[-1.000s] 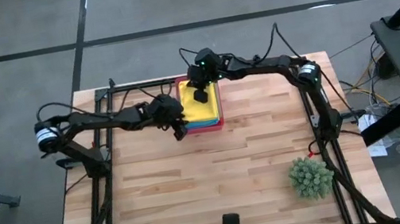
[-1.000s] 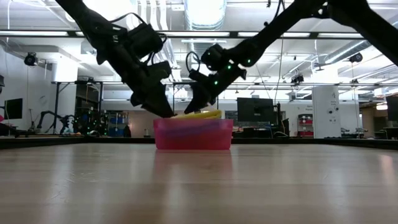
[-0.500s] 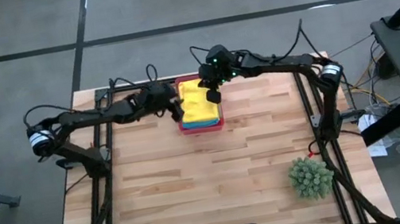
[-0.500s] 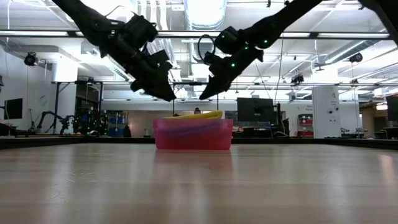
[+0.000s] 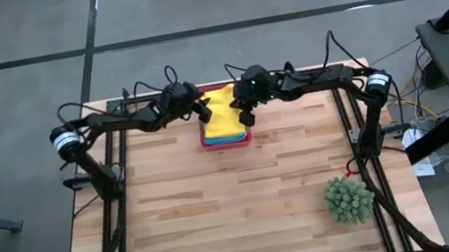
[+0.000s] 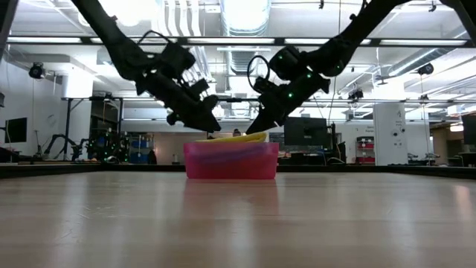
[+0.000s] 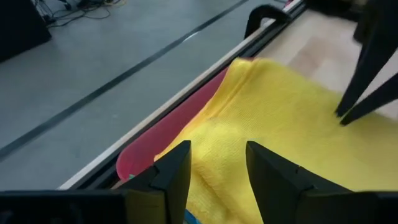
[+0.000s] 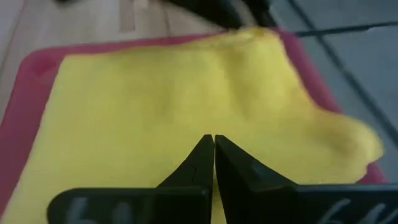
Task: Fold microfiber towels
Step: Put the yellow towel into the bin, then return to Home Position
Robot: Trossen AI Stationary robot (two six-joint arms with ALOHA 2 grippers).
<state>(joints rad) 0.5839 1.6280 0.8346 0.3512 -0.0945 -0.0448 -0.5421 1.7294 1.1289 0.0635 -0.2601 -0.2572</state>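
A: Wooden planks make up the table [image 5: 219, 208], with grey floor all round it. What's on it?

B: One pink tray [image 5: 227, 141] at the far edge and one spiky green plant [image 5: 348, 199] well off toward the near right corner. The microfiber towels [image 5: 223, 119] sit stacked in the tray.

A: How many towels?

B: A yellow one lies on top. From above I can make out a thin strip of turquoise at the stack's near edge; I can't count more than that.

A: Which way does the top towel run?

B: Its long axis runs from the table's far edge toward the near one. One far corner is rumpled and spills over the tray's rim.

A: And the grippers?

B: Two. The left gripper [image 7: 217, 165] hangs above the stack's left edge, fingers parted a moderate way with nothing between them; the yellow towel lies just below and ahead of it. The right gripper [image 8: 214, 152] hangs over the right side, fingers pressed together and empty, the towel directly beneath its tips. From table height both hover just above the tray.
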